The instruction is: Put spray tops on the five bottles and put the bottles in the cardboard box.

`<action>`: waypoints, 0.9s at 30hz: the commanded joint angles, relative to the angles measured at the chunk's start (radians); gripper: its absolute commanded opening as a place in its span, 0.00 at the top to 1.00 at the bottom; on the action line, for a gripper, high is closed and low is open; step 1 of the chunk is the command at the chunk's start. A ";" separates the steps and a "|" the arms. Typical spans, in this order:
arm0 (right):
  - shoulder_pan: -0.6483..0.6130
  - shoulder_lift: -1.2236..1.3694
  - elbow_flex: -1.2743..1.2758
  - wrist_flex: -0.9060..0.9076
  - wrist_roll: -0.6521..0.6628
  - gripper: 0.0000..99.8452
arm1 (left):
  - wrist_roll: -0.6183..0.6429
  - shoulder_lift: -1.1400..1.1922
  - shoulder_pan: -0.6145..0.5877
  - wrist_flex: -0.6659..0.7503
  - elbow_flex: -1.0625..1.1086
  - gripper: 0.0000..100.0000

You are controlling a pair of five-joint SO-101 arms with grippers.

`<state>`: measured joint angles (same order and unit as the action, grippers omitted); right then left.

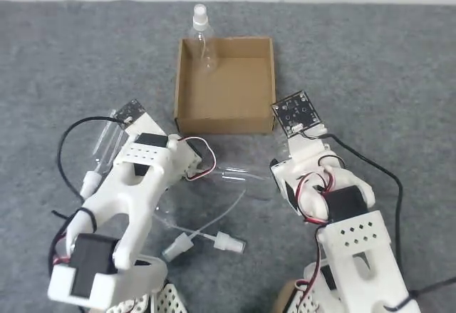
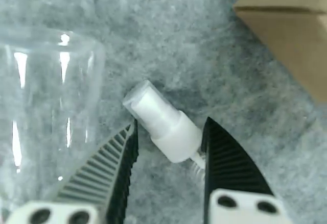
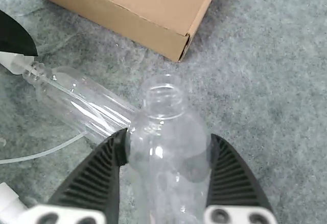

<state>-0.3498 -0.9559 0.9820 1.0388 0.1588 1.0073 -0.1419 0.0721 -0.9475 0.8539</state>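
Note:
My left gripper [image 2: 171, 137] is open, its fingers close on either side of a white spray top [image 2: 163, 124] lying on the grey carpet. The rounded end of a clear bottle [image 2: 51, 91] lies beside it. My right gripper [image 3: 166, 145] is shut on a clear bottle [image 3: 166, 127] with an open neck. Past it lies another clear bottle [image 3: 82, 104], its threaded neck against a white spray top [image 3: 10, 60]. A capped bottle [image 1: 203, 38] stands at the back left corner of the cardboard box [image 1: 224, 122].
Two loose spray tops [image 1: 178, 245] [image 1: 229, 242] with thin tubes lie between the arms near the front. A clear bottle [image 1: 107, 138] with a white top [image 1: 91, 182] lies left of the left arm. The box corner [image 3: 181, 45] is close ahead of my right gripper.

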 commanded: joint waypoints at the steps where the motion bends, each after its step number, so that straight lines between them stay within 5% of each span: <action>1: 0.013 -0.035 -0.005 -0.015 -0.002 0.91 | 0.008 -0.003 0.002 0.018 -0.054 0.81; 11: 0.013 -0.044 0.011 -0.022 -0.002 0.91 | 0.008 0.126 -0.006 0.038 -0.116 0.82; 18: 0.013 -0.044 0.011 -0.022 -0.002 0.91 | 0.008 0.138 -0.008 -0.038 -0.174 0.99; 27: 0.013 -0.044 0.011 -0.022 -0.002 0.91 | 0.006 0.084 -0.011 -0.040 -0.168 0.99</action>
<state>-0.3498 -0.9590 1.0096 1.0357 0.1588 1.0088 0.0038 0.0706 -0.9751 0.7250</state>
